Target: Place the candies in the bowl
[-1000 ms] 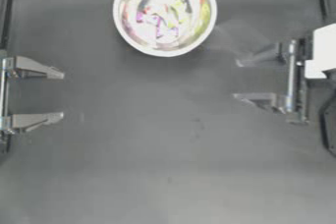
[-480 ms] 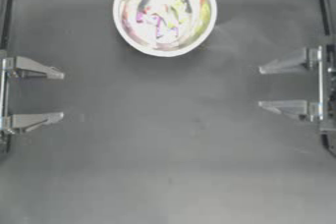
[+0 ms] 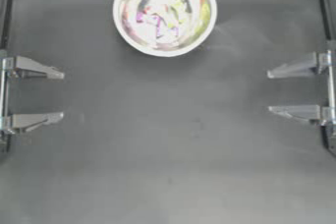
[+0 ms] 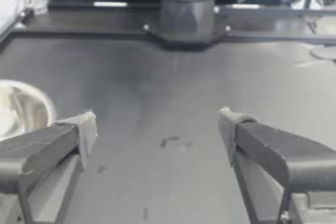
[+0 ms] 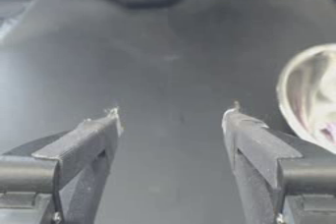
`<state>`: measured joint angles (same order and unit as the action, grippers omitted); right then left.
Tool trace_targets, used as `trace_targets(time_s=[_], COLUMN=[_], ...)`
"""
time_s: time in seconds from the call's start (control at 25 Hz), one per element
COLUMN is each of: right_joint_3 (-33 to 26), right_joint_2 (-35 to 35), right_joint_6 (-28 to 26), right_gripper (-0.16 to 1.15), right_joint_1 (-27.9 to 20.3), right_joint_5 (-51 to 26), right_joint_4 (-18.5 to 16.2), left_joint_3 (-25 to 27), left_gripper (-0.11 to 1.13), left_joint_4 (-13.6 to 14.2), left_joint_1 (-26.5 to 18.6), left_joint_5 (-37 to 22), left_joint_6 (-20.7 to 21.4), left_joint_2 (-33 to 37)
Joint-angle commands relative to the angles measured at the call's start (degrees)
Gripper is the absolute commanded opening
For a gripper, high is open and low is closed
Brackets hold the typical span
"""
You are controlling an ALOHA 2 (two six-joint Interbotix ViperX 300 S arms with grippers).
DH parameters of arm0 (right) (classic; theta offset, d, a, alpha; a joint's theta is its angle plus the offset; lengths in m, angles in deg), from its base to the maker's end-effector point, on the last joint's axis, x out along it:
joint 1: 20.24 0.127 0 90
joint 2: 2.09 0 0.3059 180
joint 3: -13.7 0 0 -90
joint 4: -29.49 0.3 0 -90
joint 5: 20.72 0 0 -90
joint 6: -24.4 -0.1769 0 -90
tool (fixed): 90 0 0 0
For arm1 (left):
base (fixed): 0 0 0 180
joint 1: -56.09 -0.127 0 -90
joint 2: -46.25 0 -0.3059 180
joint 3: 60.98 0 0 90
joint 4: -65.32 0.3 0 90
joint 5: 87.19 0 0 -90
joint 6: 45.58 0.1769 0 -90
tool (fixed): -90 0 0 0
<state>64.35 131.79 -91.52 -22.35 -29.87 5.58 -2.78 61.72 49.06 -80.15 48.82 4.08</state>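
At nine o'clock on the dark counter (image 3: 168, 159) the left gripper (image 3: 60, 95) sits drawn back at the edge, its jaws spread wide and holding nothing. The bowl (image 3: 125, 31) stands at twelve o'clock, hard against the far rail, well apart from both arms. Inside it lie the candies (image 3: 160, 21), a jumble of purple-pink and yellow-green wrappers mixed with reflections; an exact count cannot be made out. At three o'clock the right gripper (image 3: 270, 93) is drawing back to its own edge, jaws likewise wide apart and empty; its wrist view catches the bowl's rim (image 5: 283, 95) off to one side. No loose sweet shows anywhere on the counter. I judge the task finished, with the left arm at rest and the right still drawing back; the next move calls for nothing beyond staying clear of the bowl.
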Motion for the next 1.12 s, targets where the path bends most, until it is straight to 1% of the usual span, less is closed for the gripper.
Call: trace_targets(time_s=[0.04,0.2,0.48,0.64,0.8,1.12], right_joint_3=[0.18,1.41,3.60,4.92,5.62,5.80], right_joint_2=[1.23,2.72,4.83,6.77,7.56,7.65], right_joint_6=[-0.18,-0.26,-0.44,-0.44,-0.44,-0.26], right_gripper=[0.94,0.94,0.94,0.94,0.94,0.94], right_joint_1=[0.09,0.09,-0.70,-1.67,-2.64,-2.64], right_joint_5=[0.44,0.53,0.70,1.85,3.16,3.43], right_joint_4=[-0.53,-1.49,-1.58,-1.58,-1.58,-2.02], left_joint_3=[-1.49,-1.67,-1.67,-1.67,-1.49,-0.09], left_gripper=[1.03,1.03,1.03,1.03,1.03,1.03], left_joint_4=[0.26,0.97,1.32,2.55,2.81,2.81], left_joint_1=[-0.09,0.00,0.00,0.00,-0.09,-0.09], left_joint_5=[-1.58,-1.85,-3.08,-3.96,-4.66,-4.75], left_joint_6=[0.18,0.62,1.41,1.67,1.85,1.76], left_joint_2=[-0.79,-0.70,-0.26,0.18,1.58,5.89])
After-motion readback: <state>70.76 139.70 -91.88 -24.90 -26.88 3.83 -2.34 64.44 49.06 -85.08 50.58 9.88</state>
